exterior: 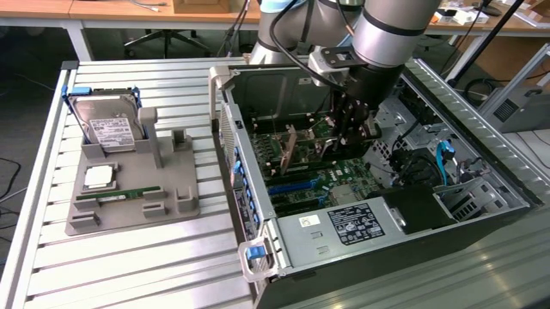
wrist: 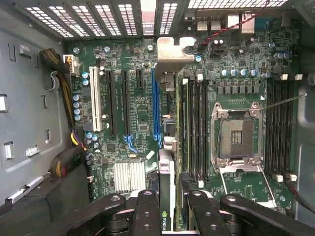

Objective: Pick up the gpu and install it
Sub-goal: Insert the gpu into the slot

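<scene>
The end effector (exterior: 352, 138) is clamped on the gpu (wrist: 166, 191), holding it on edge inside the open computer case (exterior: 481, 193). The card hangs low over the motherboard (wrist: 123, 73) near the blue slot (wrist: 156, 108), with its bracket (wrist: 172, 49) toward the rear vents (wrist: 98, 17), probably lined up for seating.

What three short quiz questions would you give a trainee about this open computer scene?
1. True or false: the silver hard drive with white label stands outside the open black computer case.
2. What do the black fingers grip? A: narrow green RAM stick. B: thin brownish-green gpu card. C: square silver processor.
3. Fill in: the gripped card is over the green ___.
Key: 1 true; 2 B; 3 motherboard.
</scene>
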You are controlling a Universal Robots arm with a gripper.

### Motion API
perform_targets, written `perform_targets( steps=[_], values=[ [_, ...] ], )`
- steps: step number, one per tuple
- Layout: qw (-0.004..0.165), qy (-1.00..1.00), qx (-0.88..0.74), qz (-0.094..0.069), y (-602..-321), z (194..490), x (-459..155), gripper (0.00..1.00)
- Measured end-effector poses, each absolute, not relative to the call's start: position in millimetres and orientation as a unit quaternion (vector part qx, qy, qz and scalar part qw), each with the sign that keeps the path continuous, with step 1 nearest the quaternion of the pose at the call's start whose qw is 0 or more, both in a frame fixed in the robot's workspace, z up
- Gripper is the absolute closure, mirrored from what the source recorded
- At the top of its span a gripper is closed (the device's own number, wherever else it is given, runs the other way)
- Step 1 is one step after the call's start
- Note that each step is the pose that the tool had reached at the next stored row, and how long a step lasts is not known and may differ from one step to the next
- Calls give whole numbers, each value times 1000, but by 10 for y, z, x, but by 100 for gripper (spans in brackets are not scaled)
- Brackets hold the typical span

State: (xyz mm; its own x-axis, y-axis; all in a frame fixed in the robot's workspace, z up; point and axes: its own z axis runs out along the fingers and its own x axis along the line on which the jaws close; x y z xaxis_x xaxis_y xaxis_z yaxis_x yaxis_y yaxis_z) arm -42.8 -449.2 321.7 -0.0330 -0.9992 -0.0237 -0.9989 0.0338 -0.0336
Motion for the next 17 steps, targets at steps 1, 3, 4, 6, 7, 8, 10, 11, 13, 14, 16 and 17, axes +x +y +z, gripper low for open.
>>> perform_targets(
  steps=[1,3,4,6,7,8,10,11,13,14,16,17],
  values=[
    [20,719,-695,-4,-4494,3213,-437,73],
    [20,719,-695,-4,-4496,3209,-451,73],
    [20,719,-695,-4,-4497,3207,-455,73],
    [20,719,-695,-4,-4501,3206,-463,73],
    [20,719,-695,-4,-4504,3205,-468,73],
    [20,719,-695,-4,-4505,3204,-471,73],
    [20,719,-695,-4,-4509,3203,-482,73],
    [20,719,-695,-4,-4509,3204,-487,73],
    [20,719,-695,-4,-4510,3203,-499,73],
    [20,719,-695,-4,-4513,3203,-512,73],
    [20,719,-695,-4,-4514,3201,-538,73],
    [20,719,-695,-4,-4515,3200,-550,73]
  ],
)
